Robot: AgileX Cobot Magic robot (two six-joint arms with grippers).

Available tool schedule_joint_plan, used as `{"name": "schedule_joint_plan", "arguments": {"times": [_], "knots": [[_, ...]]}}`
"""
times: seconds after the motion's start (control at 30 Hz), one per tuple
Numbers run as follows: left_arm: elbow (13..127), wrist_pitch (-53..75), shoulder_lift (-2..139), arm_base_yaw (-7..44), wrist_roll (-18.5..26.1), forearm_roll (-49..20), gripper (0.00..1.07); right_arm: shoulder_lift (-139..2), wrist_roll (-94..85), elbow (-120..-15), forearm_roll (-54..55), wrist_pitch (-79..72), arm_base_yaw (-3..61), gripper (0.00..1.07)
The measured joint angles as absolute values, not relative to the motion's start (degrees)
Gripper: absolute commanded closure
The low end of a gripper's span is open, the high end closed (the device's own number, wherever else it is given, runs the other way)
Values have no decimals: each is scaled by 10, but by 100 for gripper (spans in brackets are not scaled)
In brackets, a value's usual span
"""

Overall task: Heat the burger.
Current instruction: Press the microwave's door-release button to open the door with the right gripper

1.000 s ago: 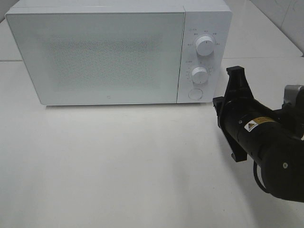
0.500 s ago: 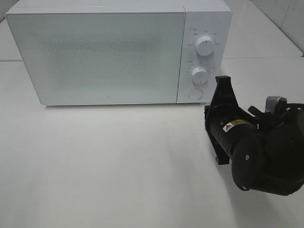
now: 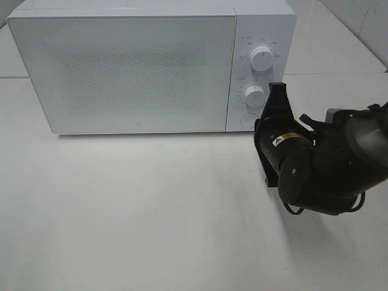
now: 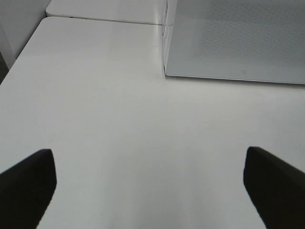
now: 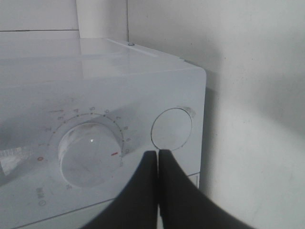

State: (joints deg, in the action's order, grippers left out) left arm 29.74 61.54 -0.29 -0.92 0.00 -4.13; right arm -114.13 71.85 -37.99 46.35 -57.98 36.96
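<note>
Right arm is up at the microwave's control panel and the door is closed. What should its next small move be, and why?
Probably ease the right gripper forward onto the round button. Its fingers are shut, which suits a press rather than turning the knob, and their tips sit right beside that button, apparently just short of the panel.
</note>
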Motion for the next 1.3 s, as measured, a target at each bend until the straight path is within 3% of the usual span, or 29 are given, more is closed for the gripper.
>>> {"name": "schedule_joint_plan", "arguments": {"times": [0.3, 1.3], "knots": [[297, 615, -3, -9, 0, -41, 6, -1171, 725, -425, 432, -553, 338, 107], [297, 615, -3, -9, 0, -41, 6, -1242, 748, -499, 429, -536, 328, 107]]}}
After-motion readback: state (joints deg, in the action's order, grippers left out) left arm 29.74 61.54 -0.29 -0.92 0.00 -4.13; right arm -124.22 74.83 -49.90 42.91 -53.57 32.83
